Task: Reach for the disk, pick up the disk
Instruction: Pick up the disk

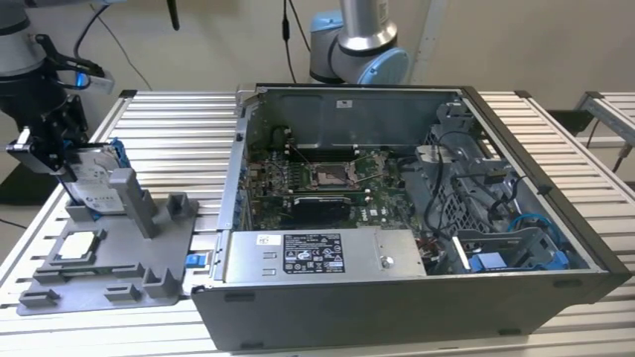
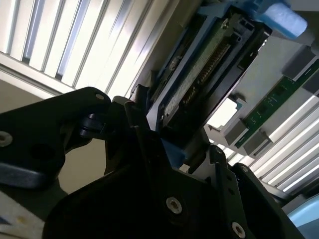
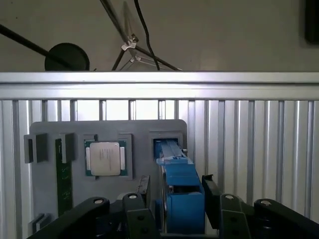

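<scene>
Claw [image 1: 68, 172] low over the gray fixture tray [image 1: 129, 282], which lies along the table [image 1: 169, 126] edge on the exterior view's left, just beside the open computer case [image 1: 397, 312]. The disk [image 1: 97, 182] stands on edge, tilted, in its slot at the tray's far corner on the exterior view's left, white label facing the exterior camera. In the first wrist view my claw [image 3: 175, 181] is spread and straddles the disk [image 3: 182, 199]: one finger [image 3: 208, 191] sits right against the blue bracket, and a dark gap shows between the other finger [image 3: 144, 191] and the bracket. In the second wrist view the claw [image 2: 175, 129] flanks the connector end of the disk [image 2: 199, 74]. Disk is seated in the slot, not lifted. The square silver chip [image 1: 79, 245] lies flat in its own recess nearer the tray's middle, apart from the disk.
</scene>
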Robot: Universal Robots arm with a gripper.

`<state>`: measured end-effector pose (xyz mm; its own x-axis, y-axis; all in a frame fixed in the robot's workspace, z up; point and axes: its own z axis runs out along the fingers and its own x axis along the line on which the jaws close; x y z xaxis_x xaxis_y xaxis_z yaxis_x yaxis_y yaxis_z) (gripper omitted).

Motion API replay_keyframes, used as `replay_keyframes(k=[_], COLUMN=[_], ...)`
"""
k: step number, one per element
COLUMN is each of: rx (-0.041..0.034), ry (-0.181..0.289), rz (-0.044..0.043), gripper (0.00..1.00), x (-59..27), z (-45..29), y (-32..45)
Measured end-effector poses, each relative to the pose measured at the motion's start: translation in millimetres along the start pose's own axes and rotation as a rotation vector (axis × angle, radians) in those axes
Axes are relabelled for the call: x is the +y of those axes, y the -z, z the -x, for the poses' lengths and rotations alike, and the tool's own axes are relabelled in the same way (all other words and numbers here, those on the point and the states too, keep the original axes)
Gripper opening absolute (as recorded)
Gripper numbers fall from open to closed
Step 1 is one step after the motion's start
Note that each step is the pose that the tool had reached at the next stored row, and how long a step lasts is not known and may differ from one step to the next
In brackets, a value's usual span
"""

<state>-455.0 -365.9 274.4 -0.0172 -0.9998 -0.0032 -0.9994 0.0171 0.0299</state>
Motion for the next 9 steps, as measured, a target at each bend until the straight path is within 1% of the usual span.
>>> replay_keyframes(k=[5,9], rx=[-0.0012,-0.0015], ry=[0.000,-0.001], rz=[0.0000,0.0001], gripper=[1.00,1.00], x=[-0.1,0.0], z=[1.2,3.1], y=[-5.9,-7.8])
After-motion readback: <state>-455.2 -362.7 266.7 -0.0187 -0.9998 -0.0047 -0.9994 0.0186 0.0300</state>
